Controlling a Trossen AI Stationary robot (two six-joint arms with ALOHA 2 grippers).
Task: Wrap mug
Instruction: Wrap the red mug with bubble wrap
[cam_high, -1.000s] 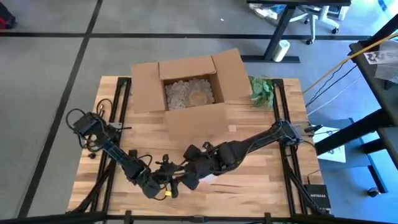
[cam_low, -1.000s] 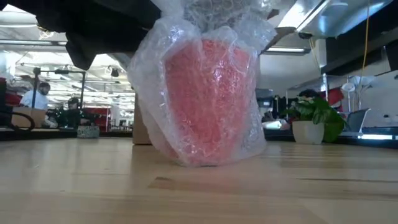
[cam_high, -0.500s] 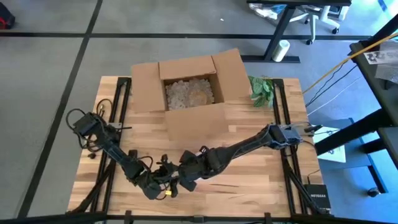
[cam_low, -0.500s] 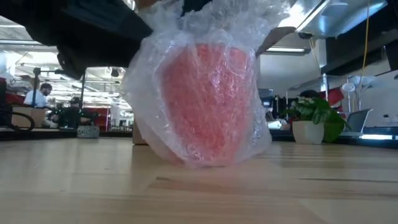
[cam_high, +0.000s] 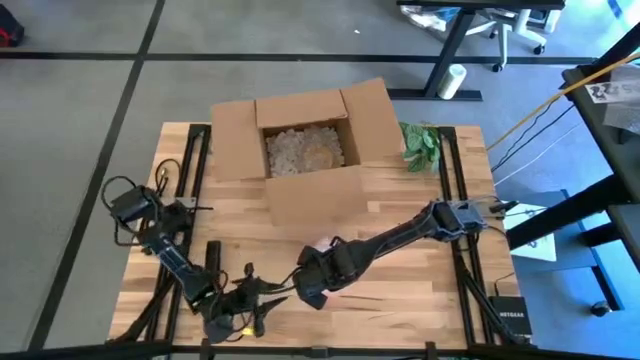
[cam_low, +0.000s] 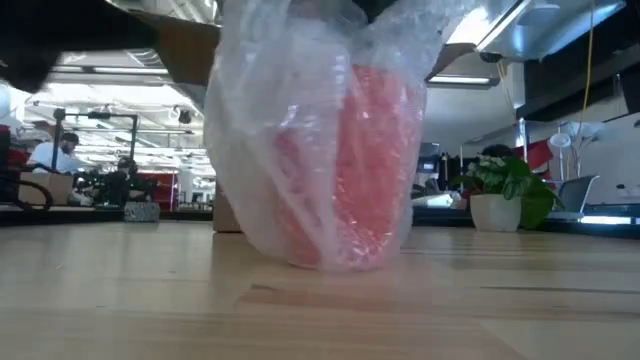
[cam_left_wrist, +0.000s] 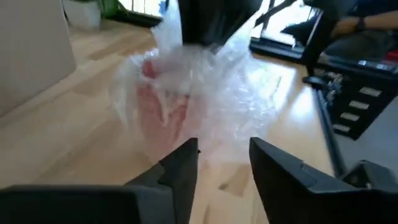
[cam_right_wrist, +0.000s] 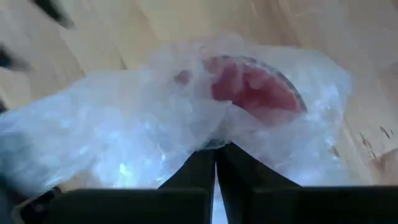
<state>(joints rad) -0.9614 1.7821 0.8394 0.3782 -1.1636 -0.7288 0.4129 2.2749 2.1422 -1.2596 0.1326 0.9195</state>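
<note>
Mug (cam_low: 355, 160): red, standing on the wooden table (cam_high: 420, 215) near its front edge, in front of the cardboard box (cam_high: 300, 150), already inside bubble wrap (cam_low: 260, 150).

Progress, as you can judge it: the wrap surrounds the mug on all sides seen from the low view and bunches above it. The gathered top is not yet tucked or secured, and loose film billows on one side. What is left is to close the top and flatten the slack.

Orientation: the mug sits upright or close to it, long axis vertical, base on the table. From the right wrist view you look down toward its rim through the film, so the mouth faces up. You cannot tell where the handle points.

Right gripper (cam_right_wrist: 216, 155): directly above the mug, fingers pinched together on a fold of the bubble wrap, holding the gather up.

Left gripper (cam_left_wrist: 224, 163): just beside the wrapped mug, nearer the table's front left, fingers parted with nothing between them, not touching the wrap.

Also present: a small green plant (cam_high: 420, 145) beside the box.
</note>
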